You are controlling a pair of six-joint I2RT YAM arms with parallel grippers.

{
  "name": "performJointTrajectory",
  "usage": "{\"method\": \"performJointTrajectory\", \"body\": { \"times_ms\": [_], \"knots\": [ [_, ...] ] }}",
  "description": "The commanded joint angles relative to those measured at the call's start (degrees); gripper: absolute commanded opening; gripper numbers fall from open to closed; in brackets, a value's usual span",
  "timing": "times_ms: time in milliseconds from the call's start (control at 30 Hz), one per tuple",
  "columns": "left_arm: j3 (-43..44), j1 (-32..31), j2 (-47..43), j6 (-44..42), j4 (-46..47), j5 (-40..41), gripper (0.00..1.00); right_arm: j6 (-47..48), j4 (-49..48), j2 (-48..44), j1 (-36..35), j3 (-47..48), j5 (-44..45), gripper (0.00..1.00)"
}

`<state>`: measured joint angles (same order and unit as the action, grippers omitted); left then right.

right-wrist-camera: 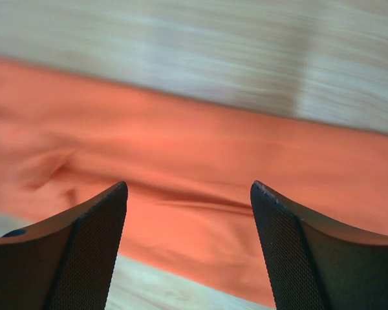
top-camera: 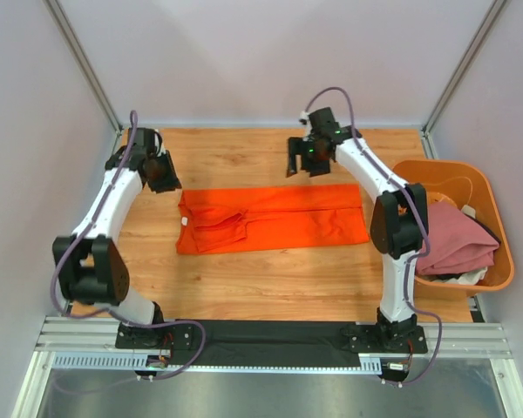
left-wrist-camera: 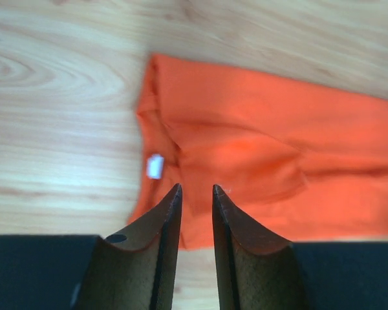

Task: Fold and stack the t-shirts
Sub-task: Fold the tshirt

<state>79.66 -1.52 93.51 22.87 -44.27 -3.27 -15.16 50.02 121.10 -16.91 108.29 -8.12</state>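
Orange t-shirt [top-camera: 275, 218] lies flat in the middle of the wooden table [top-camera: 270, 279], folded into a long band running left to right, with a sleeve doubled over its left part (a small white label [left-wrist-camera: 154, 166] shows near that end in the left wrist view). At the upper left of the overhead frame the left gripper [top-camera: 161, 172] hangs just off the shirt's upper left corner; its own camera shows the fingers only narrowly parted, nothing between them, with the cloth's left edge below the tips. At the upper middle the right gripper [top-camera: 307, 164] hangs beyond the shirt's far edge, its fingers spread wide and empty, the orange cloth filling the space beneath them in the right wrist view. The right arm's dark elbow stands between the shirt's right end and an orange plastic tub [top-camera: 497, 261] at the right edge of the frame. A dusty pink t-shirt [top-camera: 453, 239] is bundled in that tub, with other cloth under it that I cannot make out. A black strip [top-camera: 270, 335] runs between the two arm bases at the bottom.
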Motion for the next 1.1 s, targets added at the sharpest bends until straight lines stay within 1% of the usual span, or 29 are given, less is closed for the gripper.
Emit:
{"method": "performJointTrajectory", "body": {
  "times_ms": [0, 33, 67, 100, 133, 167, 200, 233, 267, 300, 333, 367, 400, 467, 600, 633, 733, 900, 1067],
  "knots": [
    [-10.29, -0.24, -8.6, 1.55, 4.79, -13.65, 0.33, 7.5, -9.05, -4.38, -9.01, -2.21, -11.2, 0.79],
    [-12.14, -0.24, -9.31, 3.56, 4.63, -14.83, 0.35, 8.47, -9.06, -3.77, -10.24, -1.68, -13.3, 0.79],
    [-16.16, -0.24, -10.88, 4.89, 4.46, -15.97, 0.35, 8.13, -8.63, -2.02, -12.25, 0.24, -14.28, 0.79],
    [-18.2, -0.33, -11.68, 6.21, 4.72, -17.46, 0.36, 7.17, -7.49, -1.05, -12.88, 1.56, -15.08, 0.78],
    [-20.22, -0.33, -12.91, 10.05, 4.98, -17.39, 0.36, 5.77, -6.78, 0.0, -13.58, 2.7, -15.78, 0.77],
    [-24.59, -0.41, -15.18, 12.17, 5.85, -17.82, 0.39, 0.97, -6.43, 1.84, -14.55, 4.63, -17.0, 0.76],
    [-26.73, -0.41, -16.16, 14.2, 9.26, -20.09, 0.41, -2.04, -7.03, 2.3, -14.99, 4.74, -17.1, 0.76],
    [-28.49, -0.41, -16.95, 17.78, 10.86, -20.89, 0.43, -5.72, -8.0, 2.47, -15.52, 4.13, -17.19, 0.76],
    [-30.94, -0.59, -17.57, 19.39, 12.26, -21.34, 0.43, -11.33, -9.57, 1.95, -16.31, 2.99, -17.28, 0.76],
    [-31.58, -0.76, -17.4, 21.06, 14.19, -21.34, 0.43, -14.26, -12.9, 1.51, -16.75, -0.41, -17.11, 0.76],
    [-31.67, -0.77, -17.05, 21.16, 14.3, -20.82, 0.43, -16.72, -15.02, 0.99, -17.02, -2.45, -17.02, 0.76],
    [-31.58, -0.77, -15.83, 21.16, 14.3, -20.38, 0.43, -21.44, -17.48, 0.46, -17.37, -4.38, -19.02, 0.76],
    [-31.32, -0.77, -15.12, 20.99, 14.04, -19.59, 0.43, -23.06, -19.5, 0.63, -17.46, -6.67, -19.82, 0.76],
    [-30.36, -0.77, -13.54, 20.63, 12.29, -17.92, 0.43, -24.39, -18.82, 2.11, -17.63, -6.78, -21.14, 0.76],
    [-31.14, -0.77, -14.15, 21.16, 14.9, -15.98, 0.44, -21.07, -16.36, 3.0, -18.34, -6.16, -20.89, 0.76],
    [-31.23, -0.77, -14.15, 21.07, 15.26, -15.72, 0.47, -20.27, -16.27, 3.26, -18.34, -6.25, -21.06, 0.76],
    [-30.36, -0.77, -12.49, 20.46, 15.1, -14.14, 0.48, -18.25, -14.52, 4.14, -18.43, -5.2, -20.71, 0.78],
    [-28.07, -0.77, -8.79, 19.84, 14.12, -11.68, 0.48, -21.22, -12.06, 6.78, -18.6, -3.09, -19.74, 0.77],
    [-26.14, -0.77, -5.46, 19.75, 14.82, -11.41, 0.45, -25.09, -14.33, 7.22, -19.04, -5.1, -20.27, 0.74]
  ]
}}
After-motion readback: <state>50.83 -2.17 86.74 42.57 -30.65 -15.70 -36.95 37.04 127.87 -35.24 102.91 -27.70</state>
